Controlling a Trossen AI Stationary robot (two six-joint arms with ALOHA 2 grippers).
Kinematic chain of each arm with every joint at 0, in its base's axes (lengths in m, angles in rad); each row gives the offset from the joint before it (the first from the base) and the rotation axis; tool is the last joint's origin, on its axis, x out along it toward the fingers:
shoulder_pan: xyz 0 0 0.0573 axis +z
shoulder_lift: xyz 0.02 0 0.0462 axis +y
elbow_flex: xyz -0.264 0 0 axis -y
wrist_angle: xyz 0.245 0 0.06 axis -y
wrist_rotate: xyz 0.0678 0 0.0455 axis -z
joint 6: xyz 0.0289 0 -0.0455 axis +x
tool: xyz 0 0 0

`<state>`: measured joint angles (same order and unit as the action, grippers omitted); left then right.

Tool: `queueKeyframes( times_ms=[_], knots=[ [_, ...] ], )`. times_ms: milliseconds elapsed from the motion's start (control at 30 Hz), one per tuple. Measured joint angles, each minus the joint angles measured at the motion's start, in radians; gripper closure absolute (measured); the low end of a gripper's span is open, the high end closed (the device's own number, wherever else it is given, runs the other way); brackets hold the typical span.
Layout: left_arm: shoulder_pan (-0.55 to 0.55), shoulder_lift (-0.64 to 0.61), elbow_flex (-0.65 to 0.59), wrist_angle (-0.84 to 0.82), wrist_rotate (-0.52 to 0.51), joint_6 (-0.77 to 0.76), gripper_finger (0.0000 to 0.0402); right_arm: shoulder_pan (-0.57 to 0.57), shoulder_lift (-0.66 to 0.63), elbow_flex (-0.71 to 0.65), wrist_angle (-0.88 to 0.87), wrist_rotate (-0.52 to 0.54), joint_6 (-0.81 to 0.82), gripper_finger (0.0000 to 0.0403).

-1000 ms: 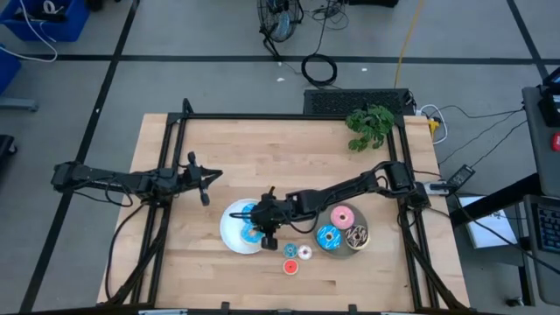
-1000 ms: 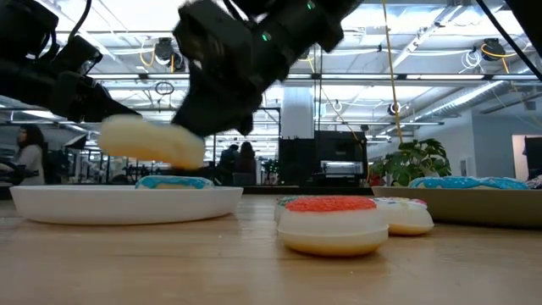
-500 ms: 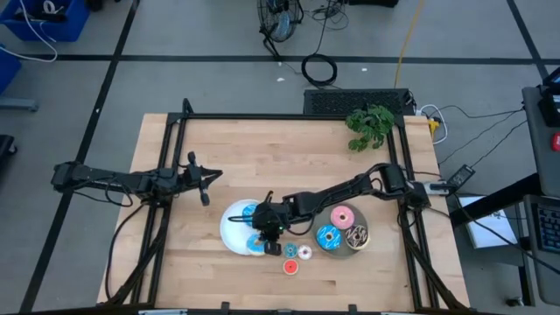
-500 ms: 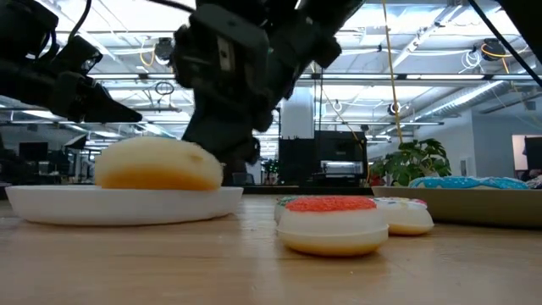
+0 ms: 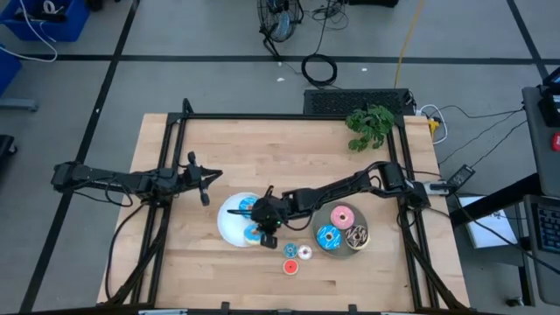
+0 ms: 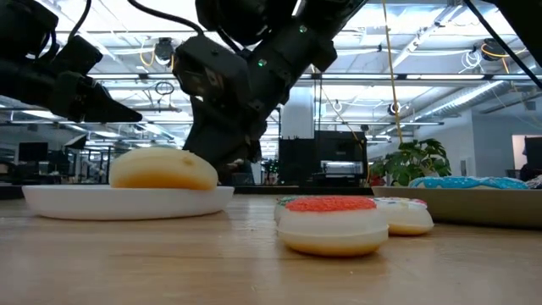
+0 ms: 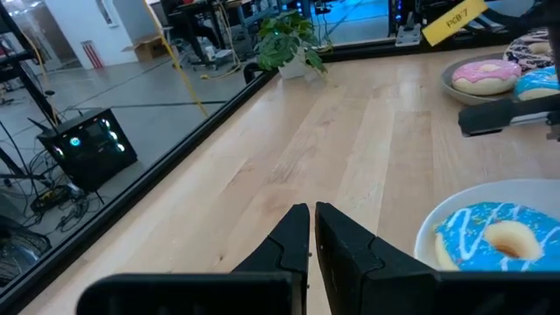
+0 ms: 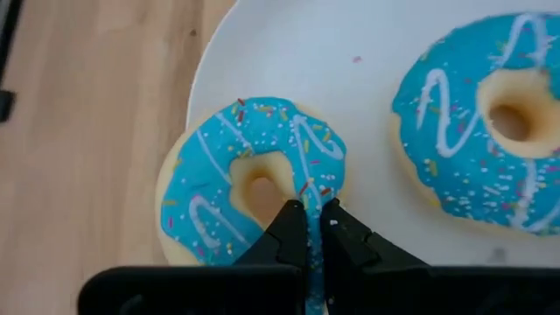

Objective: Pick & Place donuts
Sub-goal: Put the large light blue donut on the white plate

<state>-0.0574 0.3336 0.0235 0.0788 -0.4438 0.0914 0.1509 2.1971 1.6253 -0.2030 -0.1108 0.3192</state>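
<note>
Two blue donuts [image 8: 254, 179] now lie plated; right pincer [image 8: 308, 219] (shut, empty) has lowered slightly.

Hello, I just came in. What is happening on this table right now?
The robot is moving toy donuts between plates. The right gripper is shut on the blue donut, pinching its ring, and holds it on the white plate beside a second blue donut. The left gripper waits shut near the table's left edge. A pink donut, another blue one and a brown one lie on the grey plate; three tiny donuts rest on the table.
</note>
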Motion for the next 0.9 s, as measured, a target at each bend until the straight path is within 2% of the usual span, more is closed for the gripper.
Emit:
queueKeyframes(
  times_ms=[233,367,500,700,900],
  knots=[
    [0.000,0.000,0.000,-0.001,0.007,-0.016,0.0371,-0.019,0.000,0.000,-0.022,0.016,0.019,0.0399],
    [0.000,0.000,0.000,-0.033,0.132,-0.049,0.0371,-0.022,0.000,0.000,-0.025,0.033,0.010,0.0398],
    [0.000,0.015,0.001,-0.055,0.129,-0.128,0.0371,-0.021,0.000,0.000,-0.025,0.033,0.002,0.0397],
    [0.000,0.118,0.001,-0.058,0.121,-0.261,0.0371,-0.021,0.000,0.000,-0.021,0.033,-0.005,0.0396],
    [0.000,0.276,0.001,-0.061,0.106,-0.388,0.0371,-0.020,0.000,0.000,-0.018,0.033,-0.018,0.0395]
  ],
)
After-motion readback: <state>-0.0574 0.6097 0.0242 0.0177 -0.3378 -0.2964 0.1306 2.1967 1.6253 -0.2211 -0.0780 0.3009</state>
